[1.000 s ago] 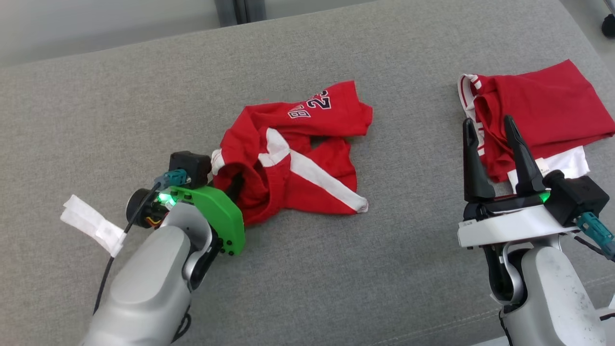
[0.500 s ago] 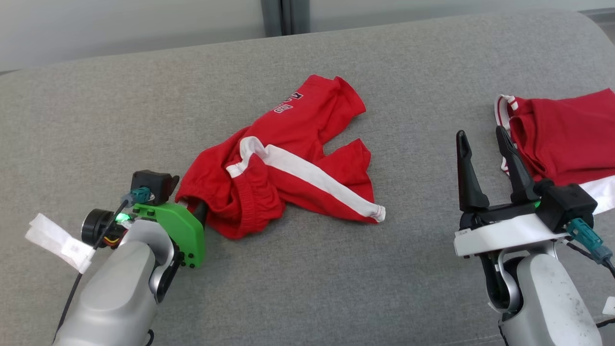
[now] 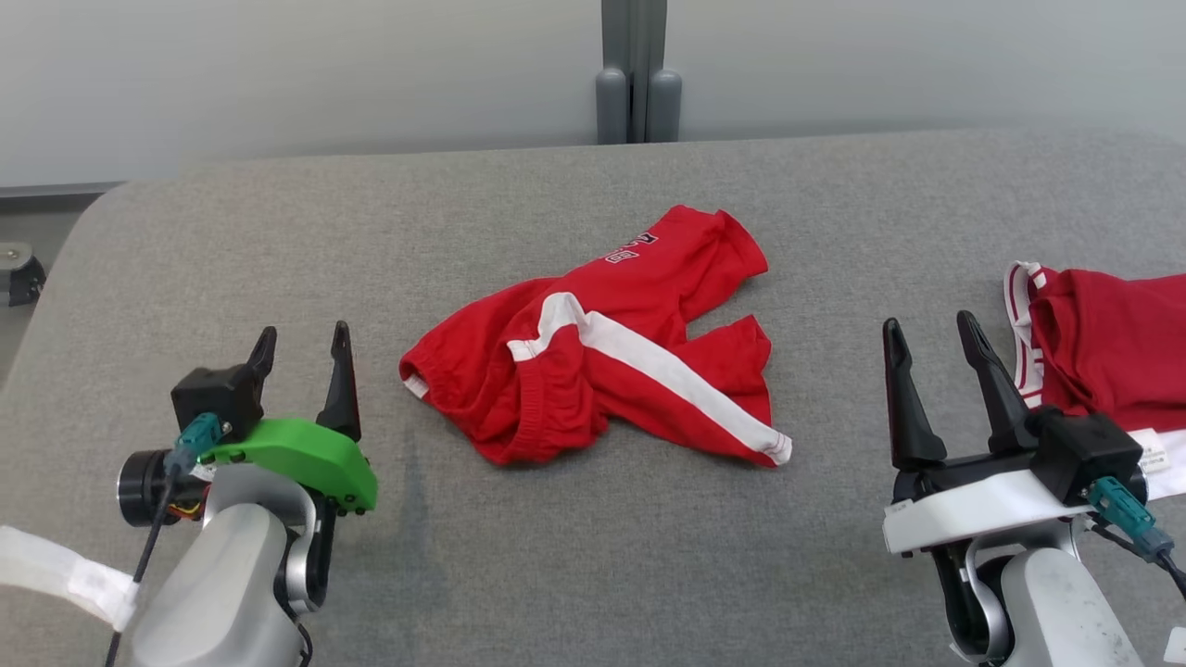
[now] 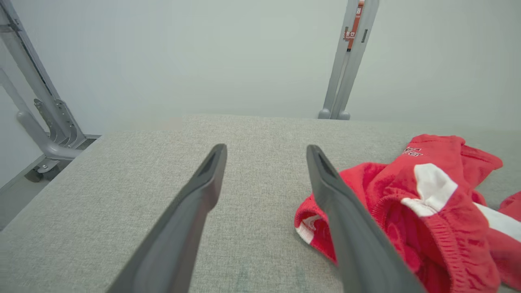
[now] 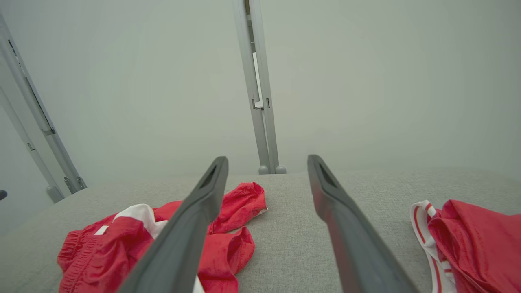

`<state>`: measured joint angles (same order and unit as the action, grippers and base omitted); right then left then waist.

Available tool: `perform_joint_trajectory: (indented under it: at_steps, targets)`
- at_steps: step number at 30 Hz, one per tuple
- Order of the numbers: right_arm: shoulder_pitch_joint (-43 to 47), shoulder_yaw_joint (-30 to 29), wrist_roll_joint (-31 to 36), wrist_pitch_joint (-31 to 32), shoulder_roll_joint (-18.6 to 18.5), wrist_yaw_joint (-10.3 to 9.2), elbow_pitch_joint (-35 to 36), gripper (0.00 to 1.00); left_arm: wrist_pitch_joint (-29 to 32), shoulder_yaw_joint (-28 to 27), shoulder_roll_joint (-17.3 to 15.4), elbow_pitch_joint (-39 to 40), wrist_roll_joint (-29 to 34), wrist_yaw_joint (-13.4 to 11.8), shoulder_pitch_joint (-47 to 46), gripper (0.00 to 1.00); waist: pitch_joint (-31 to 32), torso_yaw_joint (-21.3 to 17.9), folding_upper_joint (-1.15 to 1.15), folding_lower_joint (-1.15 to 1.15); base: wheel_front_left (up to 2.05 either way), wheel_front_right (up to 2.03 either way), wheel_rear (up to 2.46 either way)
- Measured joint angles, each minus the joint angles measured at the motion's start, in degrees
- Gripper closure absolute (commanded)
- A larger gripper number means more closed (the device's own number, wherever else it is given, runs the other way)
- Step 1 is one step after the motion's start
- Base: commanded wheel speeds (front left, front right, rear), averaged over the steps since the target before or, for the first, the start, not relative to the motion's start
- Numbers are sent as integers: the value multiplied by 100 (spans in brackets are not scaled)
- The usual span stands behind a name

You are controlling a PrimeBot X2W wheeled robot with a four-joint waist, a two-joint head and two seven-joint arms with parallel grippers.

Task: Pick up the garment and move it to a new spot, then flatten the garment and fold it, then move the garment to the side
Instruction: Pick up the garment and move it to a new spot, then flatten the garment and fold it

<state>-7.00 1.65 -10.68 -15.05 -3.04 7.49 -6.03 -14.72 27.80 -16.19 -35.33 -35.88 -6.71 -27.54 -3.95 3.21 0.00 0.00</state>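
The garment is a pair of red shorts with a white side stripe, lying crumpled in the middle of the grey padded surface. It also appears in the left wrist view as the garment and in the right wrist view as the garment. My left gripper stands open to the left of the shorts, apart from them, with nothing between its fingers. My right gripper is open too, well to the right of the shorts.
A second red garment with white trim lies at the right edge, close to my right gripper. The surface's rounded left edge drops to the floor. A grey post stands against the wall behind.
My left gripper let go of the shorts, opened and drew back to the left. The shorts now lie free, more spread out. The head camera has tilted up, shifting the whole picture.
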Motion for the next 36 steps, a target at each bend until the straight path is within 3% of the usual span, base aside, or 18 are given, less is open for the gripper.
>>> perform_joint_trajectory:
  at_steps: [8,15,25,30,36]
  targets:
    - [255,212,56,0,-127,0,32,0,-33,-653,356,1786,390,-331,1213,0,339,119,0,0,0,0,0]
    - [461,169,-29,0,-151,0,48,0,-33,-1010,773,2466,1150,-280,2246,0,455,52,0,0,0,0,0]
    - [438,359,-31,0,-103,0,15,0,-41,-1181,1101,2124,1503,156,2414,0,437,-59,0,0,0,0,0]
    - [397,383,-33,0,-112,0,15,0,118,-900,1202,1628,1317,489,2033,0,331,-205,0,0,0,0,0]
    - [292,456,-33,0,-124,0,-8,0,657,-762,1295,1100,857,661,1436,0,138,-412,0,0,0,0,0]
